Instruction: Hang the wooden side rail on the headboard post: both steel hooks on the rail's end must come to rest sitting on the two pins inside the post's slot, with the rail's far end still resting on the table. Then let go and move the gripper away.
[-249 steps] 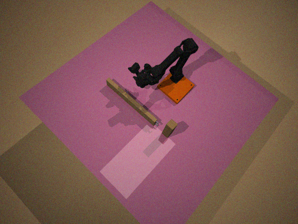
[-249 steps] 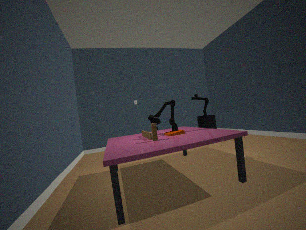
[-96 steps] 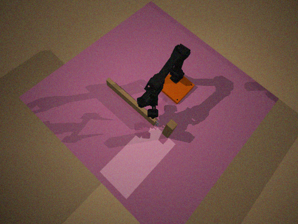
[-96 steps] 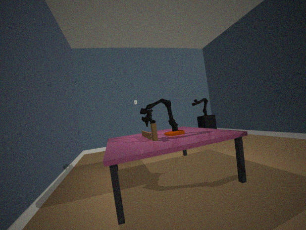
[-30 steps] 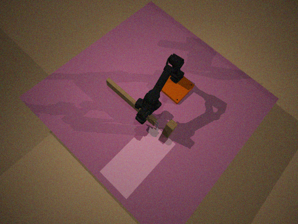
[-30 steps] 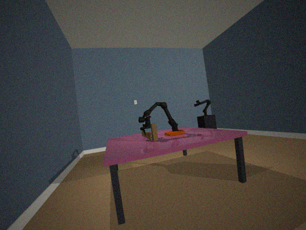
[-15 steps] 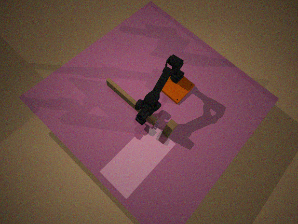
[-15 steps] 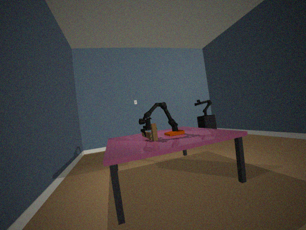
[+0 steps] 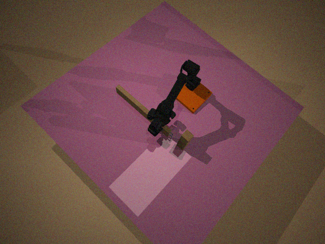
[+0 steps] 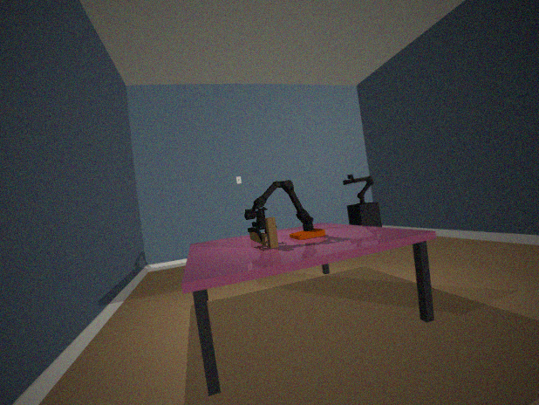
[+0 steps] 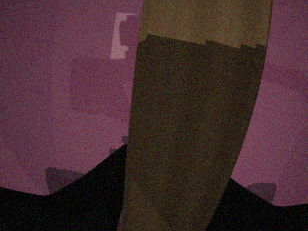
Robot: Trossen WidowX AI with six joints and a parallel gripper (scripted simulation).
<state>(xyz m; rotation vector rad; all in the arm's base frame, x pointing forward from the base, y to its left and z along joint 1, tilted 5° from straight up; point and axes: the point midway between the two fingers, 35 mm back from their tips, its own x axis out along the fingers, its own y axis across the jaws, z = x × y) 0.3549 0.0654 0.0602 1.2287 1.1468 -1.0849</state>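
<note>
The long wooden side rail (image 9: 132,101) (image 11: 199,127) lies flat on the pink table (image 9: 236,158) (image 10: 349,249). Its hook end is near the short upright wooden headboard post (image 9: 185,139) (image 10: 272,232). My gripper (image 9: 158,126) (image 10: 257,230) (image 11: 158,155) is down over the rail a little way back from that end. Its two dark fingers press on both sides of the rail. The steel hooks are small and dim between the gripper and the post, and I cannot tell if they touch the slot.
The arm stands on an orange base plate (image 9: 193,100) (image 10: 307,234) behind the post. A pale rectangle (image 9: 147,179) is marked on the table in front of the post. A second arm on a black box (image 10: 364,214) stands beyond the table.
</note>
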